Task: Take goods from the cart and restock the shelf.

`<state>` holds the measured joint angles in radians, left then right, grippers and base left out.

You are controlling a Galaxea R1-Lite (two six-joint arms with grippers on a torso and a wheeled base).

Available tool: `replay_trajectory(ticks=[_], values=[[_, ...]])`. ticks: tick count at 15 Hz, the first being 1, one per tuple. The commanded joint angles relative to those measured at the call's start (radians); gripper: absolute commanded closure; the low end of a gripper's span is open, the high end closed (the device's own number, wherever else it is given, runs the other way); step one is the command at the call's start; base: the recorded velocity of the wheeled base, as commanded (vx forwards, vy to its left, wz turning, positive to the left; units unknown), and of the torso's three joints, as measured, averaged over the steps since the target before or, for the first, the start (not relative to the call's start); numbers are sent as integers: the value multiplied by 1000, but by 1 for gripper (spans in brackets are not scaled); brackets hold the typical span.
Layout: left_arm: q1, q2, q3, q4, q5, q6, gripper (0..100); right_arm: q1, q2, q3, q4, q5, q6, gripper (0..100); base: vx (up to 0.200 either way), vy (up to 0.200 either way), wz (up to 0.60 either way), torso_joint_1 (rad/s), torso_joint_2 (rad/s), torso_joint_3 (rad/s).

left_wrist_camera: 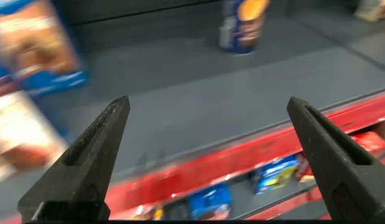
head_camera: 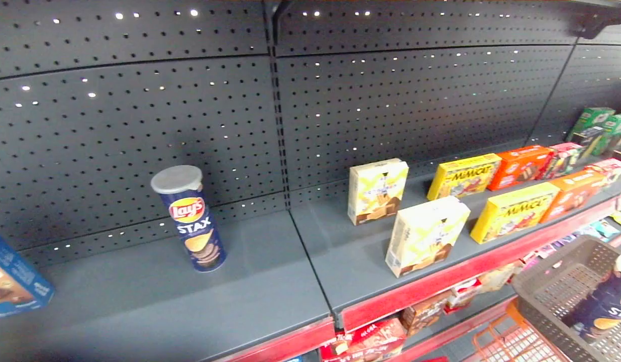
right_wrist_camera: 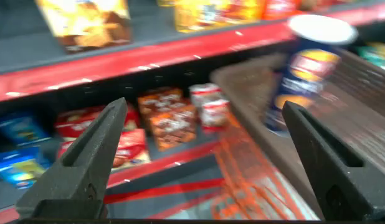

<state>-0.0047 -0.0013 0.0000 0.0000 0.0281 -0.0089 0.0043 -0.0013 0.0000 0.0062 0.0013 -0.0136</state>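
- Your right gripper has its fingers spread wide with nothing between them. The basket can lies ahead of it but off-centre, in line with one finger, not the gap.
- That can stands roughly upright, lid on top, so its long axis runs near vertical. By my judgement you need to re-centre on it before closing across its side.
- The basket rides on the orange cart at the robot's lower right, below the front edge of the shelf, so the right arm is the nearer one.
- Your left gripper is likewise spread and empty, at the shelf's front edge, facing the shelf can.
- Counted: one can in the basket and one upright on the shelf.
- Boxes on the shelf: two cream boxes, two yellow boxes and two orange boxes, each a front-and-back pair, plus at least two blue boxes at the far left. Farther right they crowd too closely to count.
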Motion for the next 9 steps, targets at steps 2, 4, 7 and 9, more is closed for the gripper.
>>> replay_trajectory(ticks=[2,4,7,9], values=[[0,1,0,0,1,0,0,0,1,0,0,0,0,0,0,0,-600,0,7,2],[0,1,0,0,1,0,0,0,1,0,-2,0,0,0,0,0,-600,2,0,0],[0,1,0,0,1,0,0,0,1,0,-2,0,0,0,0,0,-600,2,1,1],[0,1,0,0,1,0,0,0,1,0,-2,0,0,0,0,0,-600,2,0,0]])
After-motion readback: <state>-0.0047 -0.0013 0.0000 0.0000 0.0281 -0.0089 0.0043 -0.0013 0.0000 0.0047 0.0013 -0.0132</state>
